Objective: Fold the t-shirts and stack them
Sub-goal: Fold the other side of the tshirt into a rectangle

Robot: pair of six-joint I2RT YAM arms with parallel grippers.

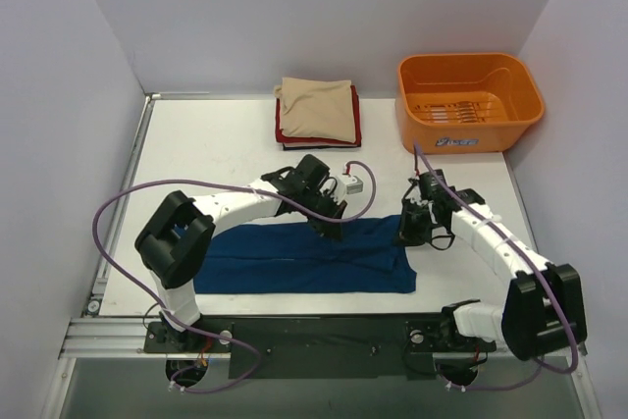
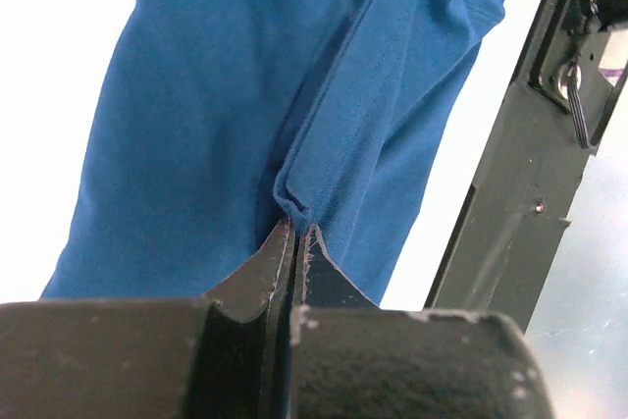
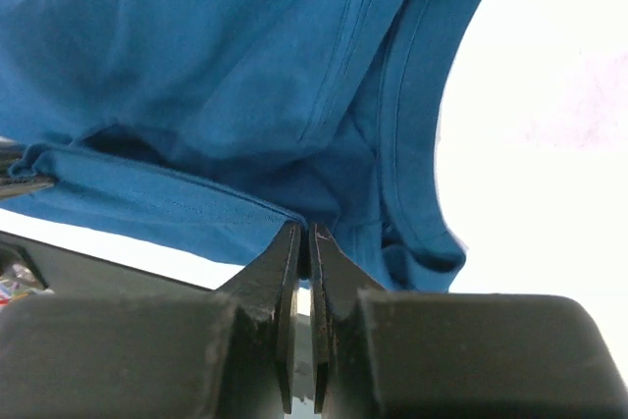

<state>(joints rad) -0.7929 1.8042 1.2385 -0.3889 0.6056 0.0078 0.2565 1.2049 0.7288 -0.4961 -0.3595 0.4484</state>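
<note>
No legible text, number or brand in any of the three views. Only candidate is a small pale sticker [image 1: 453,141] with bluish marks on the near wall of the orange tub [image 1: 510,125], too small to read from the top camera. Up close in both wrist views, the blue t-shirt [image 1: 294,257] shows plain cloth and seam stitching only.
</note>
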